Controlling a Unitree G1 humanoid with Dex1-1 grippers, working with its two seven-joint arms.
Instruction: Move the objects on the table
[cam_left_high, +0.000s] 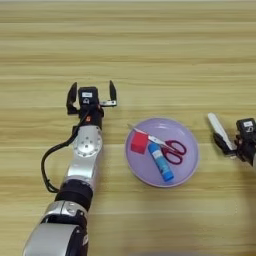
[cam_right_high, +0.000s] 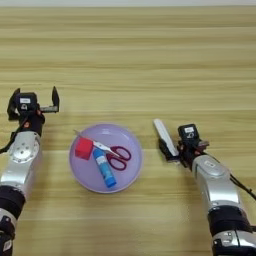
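Wooden tabletop (cam_left_high: 150, 45) seen from above. White remote-like device (cam_right_high: 165, 137) lying on table at right end effector's opening fingers; judged light, rigid, slippery. Red cube (cam_right_high: 83, 148), blue glue stick (cam_right_high: 104, 168), red-handled scissors (cam_right_high: 112, 152) lie in purple plate (cam_right_high: 131, 172). Left end effector (cam_left_high: 92, 96) spread wide, empty, left of plate.

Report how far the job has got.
Done, by the look of it: the red cube, glue stick and scissors lie in the purple plate. The right gripper has let go of the white remote beside the plate. Left gripper hovers open, empty.
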